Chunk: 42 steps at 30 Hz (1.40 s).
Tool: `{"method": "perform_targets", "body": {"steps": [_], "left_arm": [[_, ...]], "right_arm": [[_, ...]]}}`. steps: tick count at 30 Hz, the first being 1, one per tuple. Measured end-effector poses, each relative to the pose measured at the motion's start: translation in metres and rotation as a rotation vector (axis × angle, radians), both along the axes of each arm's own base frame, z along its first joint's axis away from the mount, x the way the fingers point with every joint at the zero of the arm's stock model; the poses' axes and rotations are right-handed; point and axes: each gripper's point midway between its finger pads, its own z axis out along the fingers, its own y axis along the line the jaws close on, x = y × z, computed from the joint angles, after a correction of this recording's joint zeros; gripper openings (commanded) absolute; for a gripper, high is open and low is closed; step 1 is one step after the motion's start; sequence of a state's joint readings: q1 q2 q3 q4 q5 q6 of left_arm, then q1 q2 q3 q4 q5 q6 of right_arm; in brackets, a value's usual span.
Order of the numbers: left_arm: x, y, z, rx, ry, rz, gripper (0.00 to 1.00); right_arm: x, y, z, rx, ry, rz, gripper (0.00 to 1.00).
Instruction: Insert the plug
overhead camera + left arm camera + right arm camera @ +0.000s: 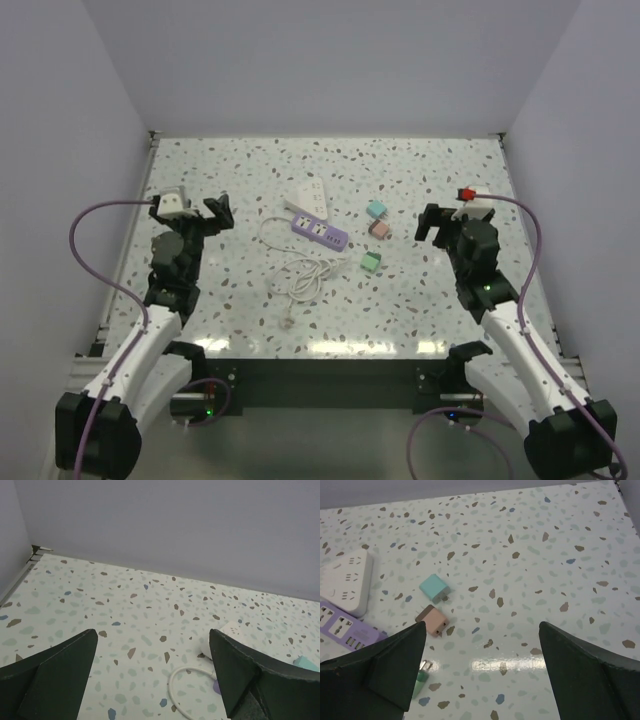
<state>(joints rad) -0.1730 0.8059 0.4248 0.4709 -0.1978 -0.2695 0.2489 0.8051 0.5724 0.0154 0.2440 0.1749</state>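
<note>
A purple power strip [321, 233] lies mid-table beside a white power strip [309, 196], with a coiled white cable [296, 270] in front. Three small plug adapters lie to the right: teal [377, 210], pink [380, 229] and green [370, 262]. The right wrist view shows the teal adapter [434, 587], pink adapter [432, 621], green adapter [422, 677] and both strips, white [346, 582] and purple [345, 627]. My left gripper [207, 207] is open and empty, left of the strips. My right gripper [436, 221] is open and empty, right of the adapters.
White walls enclose the speckled table [420, 300] on three sides. In the left wrist view the white strip's end [227, 631] and a loop of cable [180, 690] show near my right finger [250, 675].
</note>
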Motion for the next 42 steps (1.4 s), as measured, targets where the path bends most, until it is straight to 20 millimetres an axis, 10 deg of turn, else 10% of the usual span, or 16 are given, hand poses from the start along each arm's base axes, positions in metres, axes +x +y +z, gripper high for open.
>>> {"method": "perform_targets", "body": {"steps": [18,30,42], "left_arm": [[0.002,0.000,0.014,0.008,-0.056,-0.003,1.00],[0.019,-0.065,-0.031,0.122,0.092,-0.141,1.00],[0.027,-0.053,-0.035,0.048,0.103,-0.039,1.00]], "right_arm": [[0.007,0.009,-0.008,-0.005,0.039,0.021,0.99],[0.021,0.077,-0.078,-0.045,0.290,0.162,0.97],[-0.022,0.112,-0.132,0.019,0.471,0.203,0.92]]}}
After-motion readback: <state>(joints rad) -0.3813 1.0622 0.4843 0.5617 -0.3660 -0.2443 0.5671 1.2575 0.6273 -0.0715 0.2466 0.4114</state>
